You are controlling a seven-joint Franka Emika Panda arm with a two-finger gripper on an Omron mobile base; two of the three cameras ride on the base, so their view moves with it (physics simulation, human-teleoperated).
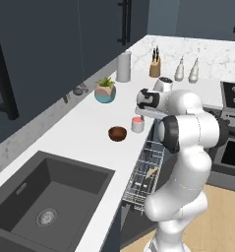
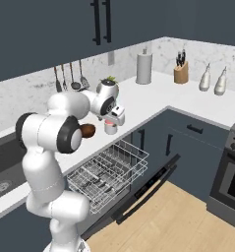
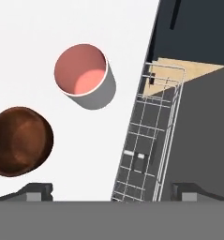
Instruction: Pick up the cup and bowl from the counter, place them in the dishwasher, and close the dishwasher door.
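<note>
The end effector (image 3: pixel 111 190) hangs spread and empty above the cup (image 3: pixel 84 75) and bowl (image 3: pixel 18 140), both near the bench's (image 3: pixel 33 33) front edge (rack alongside); an off-centre descent could knock either off.

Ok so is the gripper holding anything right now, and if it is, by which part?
Nothing is held. The gripper hangs open above the counter; the cup and the bowl stand on it untouched.
</note>
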